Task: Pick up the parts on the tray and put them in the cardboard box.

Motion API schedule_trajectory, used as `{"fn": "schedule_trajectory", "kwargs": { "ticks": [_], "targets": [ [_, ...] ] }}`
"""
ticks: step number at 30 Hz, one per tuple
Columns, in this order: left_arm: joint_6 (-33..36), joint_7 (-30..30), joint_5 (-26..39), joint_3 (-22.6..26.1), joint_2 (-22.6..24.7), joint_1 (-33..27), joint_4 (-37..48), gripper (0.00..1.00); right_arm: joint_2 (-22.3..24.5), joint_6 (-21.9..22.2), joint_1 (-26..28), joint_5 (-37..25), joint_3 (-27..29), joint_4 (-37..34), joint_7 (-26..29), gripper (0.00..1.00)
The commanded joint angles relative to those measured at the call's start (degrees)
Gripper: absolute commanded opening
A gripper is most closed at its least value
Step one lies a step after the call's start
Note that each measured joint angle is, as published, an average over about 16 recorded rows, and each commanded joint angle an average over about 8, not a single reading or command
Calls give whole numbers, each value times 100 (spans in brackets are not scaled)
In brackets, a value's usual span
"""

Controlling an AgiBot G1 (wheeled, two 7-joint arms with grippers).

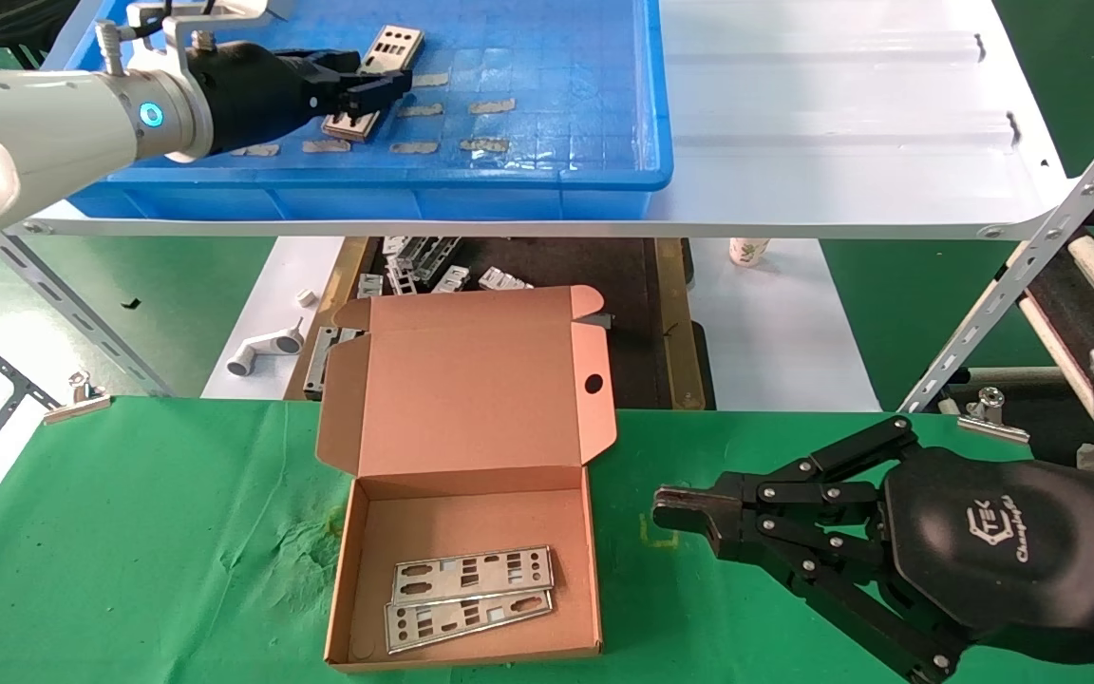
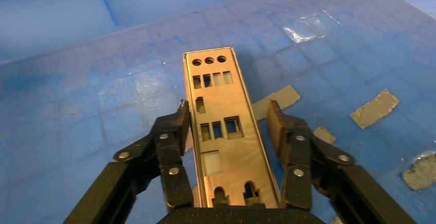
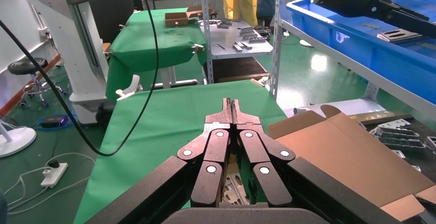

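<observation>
Silver sheet metal, thin and punched with holes: a stack of plates on the floor of the blue tray (image 1: 604, 176), toward its left side. Straddled by the left gripper (image 1: 381, 90), fingers (image 2: 172, 142) spread wide on either long edge, one at the edge or touching it, the other just apart; nothing clamped yet.

Probably light and stiff, but slick and sharp-edged, lying too flat to get under. Best pinched across the narrow width near mid-length, to stop it tipping.

Long axis in line with the gripper's reach, running away from the robot and slanting slightly right. Round-hole end farthest from the wrist.

Two more plates (image 1: 471, 575) side by side in the cardboard box (image 1: 343, 589) on the green worktop (image 1: 129, 532). Right gripper (image 1: 675, 508) parked low beside the box, fingers pressed together, holding nothing.
</observation>
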Motion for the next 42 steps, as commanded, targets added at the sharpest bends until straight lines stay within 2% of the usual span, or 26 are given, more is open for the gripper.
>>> {"fn": "schedule_trajectory", "kwargs": {
  "ticks": [1,23,26,27,29,34,36,38,42],
  "targets": [
    [-7,34,-9,-7,6,-4,20,0,0,0,0,0,0,0,0,0],
    [4,324,-167,-123,-10,-89,107,0,1,1,1,1,-2,0,-1,0],
    [7,343,-174,-128,5,-89,136,3,1,1,1,2,-2,0,-1,0],
    [7,347,-175,-129,10,-90,147,6,1,1,1,2,-3,0,-1,0],
    [8,357,-175,-129,19,-93,167,18,1,1,1,2,-3,0,-1,0],
    [-12,384,-179,-132,40,-102,205,74,1,1,1,2,-3,0,-2,0],
    [-28,395,-180,-134,50,-101,219,92,1,1,1,2,-3,0,-2,0],
    [-41,404,-182,-135,61,-97,235,100,1,1,1,2,-4,0,-2,0],
    [-53,416,-183,-136,76,-88,266,100,2,2,1,3,-4,0,-2,0]
  ]
}}
